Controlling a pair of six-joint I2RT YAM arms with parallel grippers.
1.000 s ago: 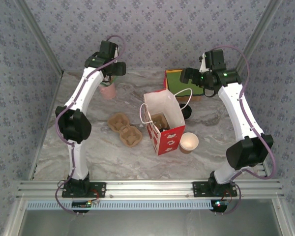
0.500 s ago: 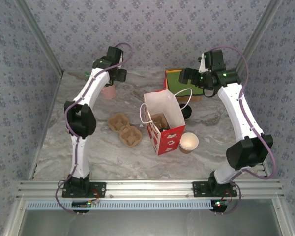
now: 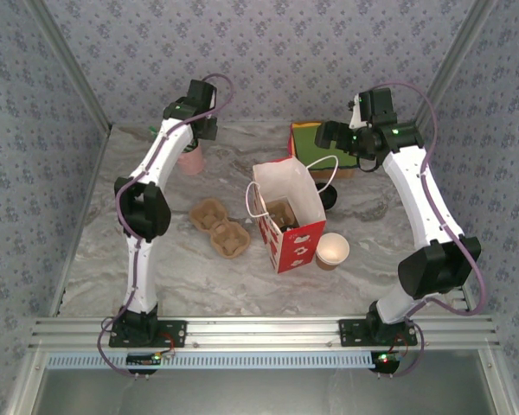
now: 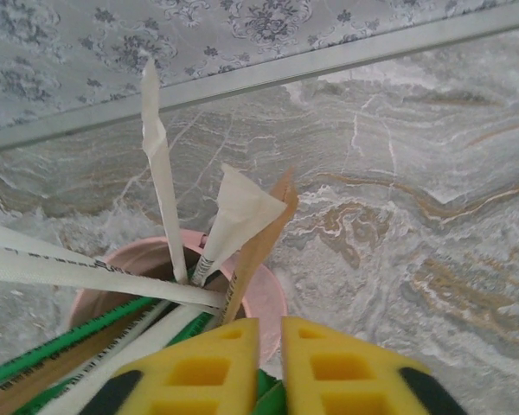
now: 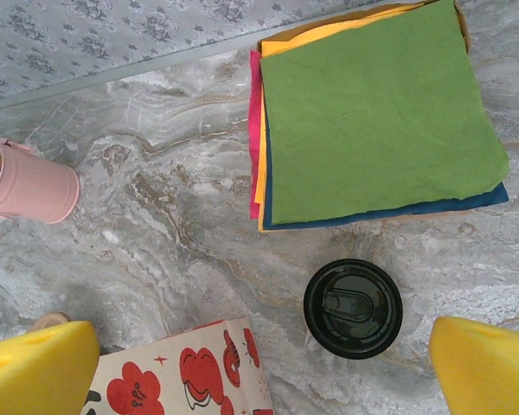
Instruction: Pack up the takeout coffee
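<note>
Hovered with right fingers [image 5: 35, 372] apart over coffee [image 3: 329, 198] beside bag [image 5: 199, 372]; needed centring on lid [image 5: 353, 309] before dropping. Pinched green straw [image 4: 86, 333] with left fingers [image 4: 199, 372].

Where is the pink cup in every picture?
Top view: pink cup at the far left of the table.
Left wrist: cup at bottom left, straws sticking out.
Right wrist: cup at the left edge, above the middle.
Shared landmark: the rail along the table's back edge, behind the cup.

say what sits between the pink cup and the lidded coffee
Nothing: in the right wrist view, bare marble table runs from the pink cup to the lidded coffee.
</note>
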